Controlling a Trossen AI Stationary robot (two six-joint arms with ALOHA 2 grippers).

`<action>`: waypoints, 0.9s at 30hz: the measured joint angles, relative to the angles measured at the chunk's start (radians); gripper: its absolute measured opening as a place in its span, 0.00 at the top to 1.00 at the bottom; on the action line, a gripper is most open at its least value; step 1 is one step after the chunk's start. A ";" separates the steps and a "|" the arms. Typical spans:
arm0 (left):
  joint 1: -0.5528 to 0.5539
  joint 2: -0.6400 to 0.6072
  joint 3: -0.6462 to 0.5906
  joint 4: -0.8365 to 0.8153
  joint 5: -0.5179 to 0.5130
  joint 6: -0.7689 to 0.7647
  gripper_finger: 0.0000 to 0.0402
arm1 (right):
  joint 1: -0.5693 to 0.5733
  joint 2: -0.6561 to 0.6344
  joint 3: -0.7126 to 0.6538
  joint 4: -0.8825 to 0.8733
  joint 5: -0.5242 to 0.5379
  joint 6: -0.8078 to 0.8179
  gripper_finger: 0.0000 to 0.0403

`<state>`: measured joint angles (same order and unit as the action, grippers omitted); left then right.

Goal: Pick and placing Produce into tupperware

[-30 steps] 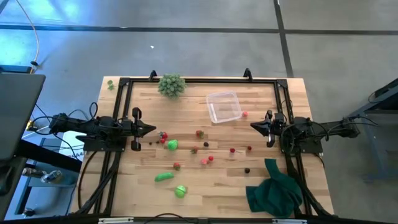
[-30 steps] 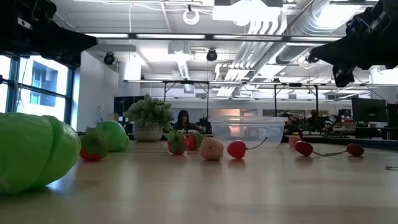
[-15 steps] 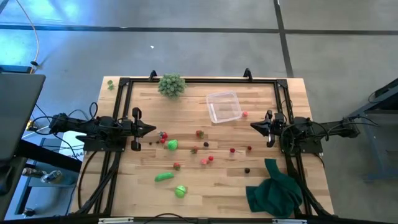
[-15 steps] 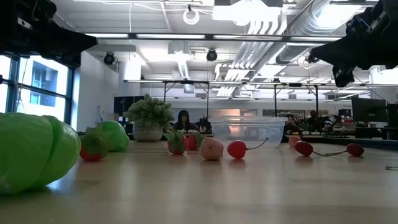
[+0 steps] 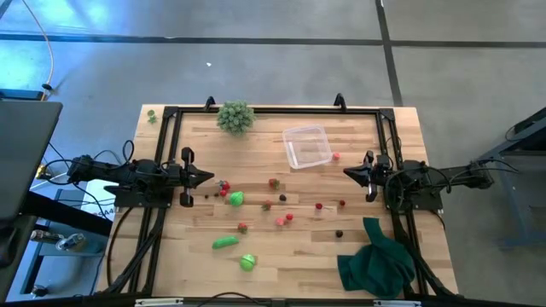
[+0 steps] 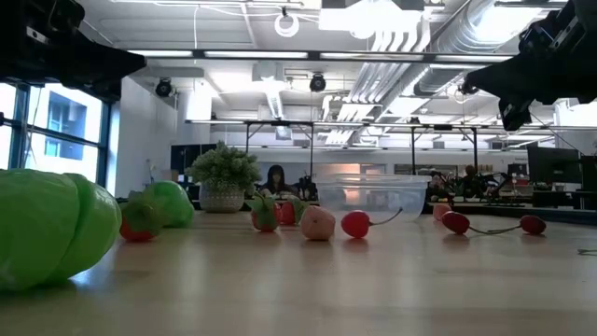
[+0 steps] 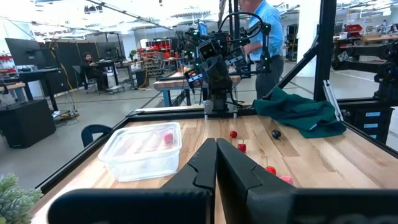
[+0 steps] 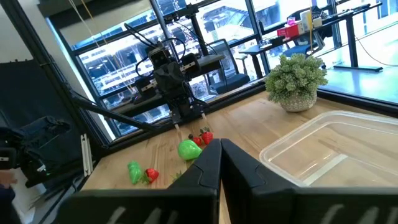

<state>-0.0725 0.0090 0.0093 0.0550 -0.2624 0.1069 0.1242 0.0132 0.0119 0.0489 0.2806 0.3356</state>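
- Nothing has changed over the last second: both arms sit exactly where they were, and every piece on the counter (image 5: 358,256) lies in the same spot.
- The left hand (image 5: 207,177) hangs above the counter's left edge with its fingers pressed together, holding nothing; its own wrist view shows the two dark fingers meeting in a closed wedge.
- The right hand (image 5: 349,171) hangs above the right edge, likewise narrowed to a closed point and empty.
- The tupperware (image 5: 307,146) stands toward the far right of the counter, near the right hand, and looks empty; a small red piece (image 5: 336,156) lies just beside its right wall, outside it.
- The produce is scattered across the middle: a bright green round piece (image 5: 235,199) near the left hand, red berries (image 5: 284,219) around the centre, a dark berry (image 5: 339,233) toward the right, a green oblong one (image 5: 224,243) and another green piece (image 5: 247,263) toward the near edge.
- The potted green plant (image 5: 235,116) sits at the far edge and the dark green cloth (image 5: 378,262) lies bunched at the near right corner.
- Judgement: with no motion and nothing in the container, the task appears not yet begun; either hand must first open before it can take a piece.
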 joint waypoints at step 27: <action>0.000 0.000 0.000 0.015 -0.013 -0.213 0.99 | 0.000 0.000 0.000 0.000 0.000 -0.001 1.00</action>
<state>-0.0725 0.0090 0.0095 0.0698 -0.2758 -0.1059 0.1242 0.0132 0.0118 0.0487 0.2805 0.3345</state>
